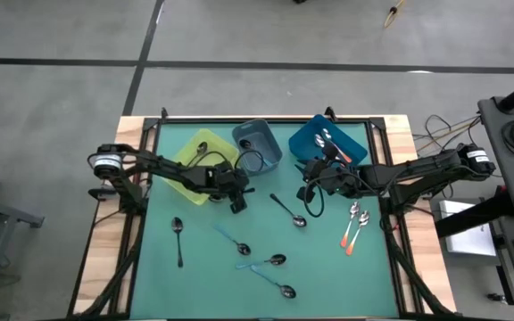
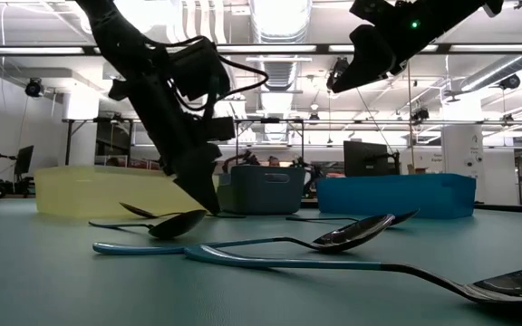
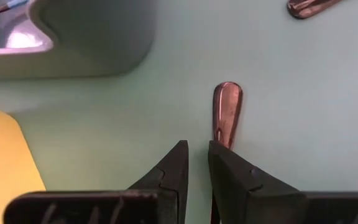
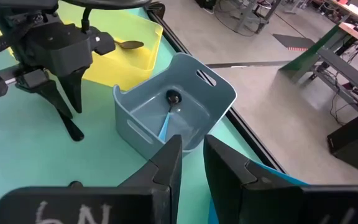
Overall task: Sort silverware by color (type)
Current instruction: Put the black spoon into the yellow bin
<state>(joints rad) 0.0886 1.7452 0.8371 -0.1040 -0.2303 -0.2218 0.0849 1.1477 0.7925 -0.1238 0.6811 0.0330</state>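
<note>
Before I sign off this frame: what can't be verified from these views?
- Left end effector: the fingers hide the handle of the spoon in the left wrist view, so a grip is unconfirmed.
- Blue bin: the high view shows its spoons too small to count.
- Right end effector: the low view cuts it off at the top edge.
</note>
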